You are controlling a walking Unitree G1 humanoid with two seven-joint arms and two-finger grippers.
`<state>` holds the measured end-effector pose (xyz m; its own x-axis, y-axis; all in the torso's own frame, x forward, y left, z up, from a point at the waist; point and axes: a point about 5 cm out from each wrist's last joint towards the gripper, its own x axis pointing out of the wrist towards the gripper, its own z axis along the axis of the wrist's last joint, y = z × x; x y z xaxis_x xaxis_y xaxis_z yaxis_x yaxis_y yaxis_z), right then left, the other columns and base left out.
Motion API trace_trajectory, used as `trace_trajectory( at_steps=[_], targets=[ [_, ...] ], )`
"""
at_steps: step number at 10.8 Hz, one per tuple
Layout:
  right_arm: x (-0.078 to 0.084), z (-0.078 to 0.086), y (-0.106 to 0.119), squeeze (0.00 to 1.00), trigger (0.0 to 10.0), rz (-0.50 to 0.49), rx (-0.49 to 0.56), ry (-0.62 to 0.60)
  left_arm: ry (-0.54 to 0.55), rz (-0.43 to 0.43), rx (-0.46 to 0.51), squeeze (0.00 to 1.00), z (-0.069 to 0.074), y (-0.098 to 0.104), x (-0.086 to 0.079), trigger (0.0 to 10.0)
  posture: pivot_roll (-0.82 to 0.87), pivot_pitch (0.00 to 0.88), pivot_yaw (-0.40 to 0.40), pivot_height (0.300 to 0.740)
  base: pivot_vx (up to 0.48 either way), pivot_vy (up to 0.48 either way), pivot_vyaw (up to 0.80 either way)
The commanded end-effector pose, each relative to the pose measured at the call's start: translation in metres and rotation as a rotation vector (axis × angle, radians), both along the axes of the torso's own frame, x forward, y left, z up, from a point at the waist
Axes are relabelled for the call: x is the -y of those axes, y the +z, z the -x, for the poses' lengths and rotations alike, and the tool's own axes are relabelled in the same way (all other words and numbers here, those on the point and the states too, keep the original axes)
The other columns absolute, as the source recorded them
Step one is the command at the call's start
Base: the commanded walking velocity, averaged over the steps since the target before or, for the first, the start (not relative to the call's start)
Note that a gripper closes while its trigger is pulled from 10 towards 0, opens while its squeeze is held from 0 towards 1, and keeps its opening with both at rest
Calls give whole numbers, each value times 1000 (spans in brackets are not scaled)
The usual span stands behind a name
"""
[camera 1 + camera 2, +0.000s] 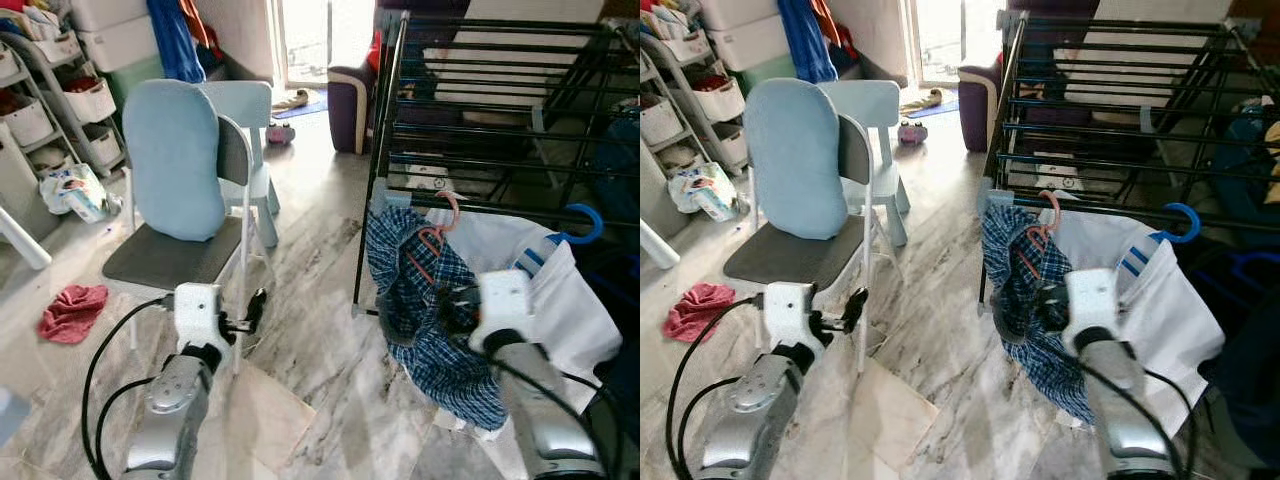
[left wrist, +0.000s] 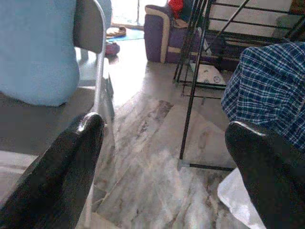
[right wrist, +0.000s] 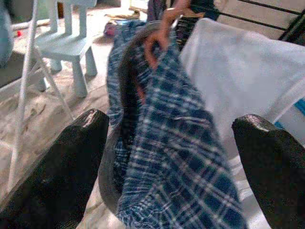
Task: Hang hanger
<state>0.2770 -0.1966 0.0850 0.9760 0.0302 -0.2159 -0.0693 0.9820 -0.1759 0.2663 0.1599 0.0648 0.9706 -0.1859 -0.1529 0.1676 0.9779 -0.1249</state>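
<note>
Marble floor (image 1: 310, 300) lies open between the grey chair (image 1: 170, 255) and the black drying rack (image 1: 480, 130), where the orange hanger (image 1: 432, 243) carrying a blue plaid shirt (image 1: 440, 320) hooks the rack's front rail, right end effector (image 3: 171, 162) spread just before it, left end effector (image 2: 162, 167) spread over the floor.

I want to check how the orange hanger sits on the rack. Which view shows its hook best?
The left eye view: the orange hanger shows its hook over the drying rack rail, above the plaid shirt. The right eye view shows the same. The right wrist view blurs it; the left wrist view catches shirt alone.
</note>
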Motion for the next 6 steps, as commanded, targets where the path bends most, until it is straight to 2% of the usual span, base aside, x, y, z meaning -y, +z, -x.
trace_trajectory(
  at_steps=[1,2,4,5,6],
  targets=[
    [-3,-2,7,0,10000,10,22,9,-7,7,-2,0,-1,0,-3,10000,-188,0,32,740,0,0,0],
    [-5,-3,6,0,10000,46,25,27,-8,21,-1,0,-1,1,-3,10000,-190,0,34,740,277,345,0],
    [-5,1,7,0,10000,3,26,28,-22,24,-7,0,-1,1,-2,10000,-192,0,35,740,309,358,0],
    [-6,3,5,0,10000,-9,-7,36,-28,30,-13,0,-1,0,-2,10000,-196,0,37,740,311,356,0],
    [-7,3,3,0,10000,-14,-13,32,-34,30,-19,0,-1,-1,-1,10000,-196,0,37,740,304,368,-800]
  ],
)
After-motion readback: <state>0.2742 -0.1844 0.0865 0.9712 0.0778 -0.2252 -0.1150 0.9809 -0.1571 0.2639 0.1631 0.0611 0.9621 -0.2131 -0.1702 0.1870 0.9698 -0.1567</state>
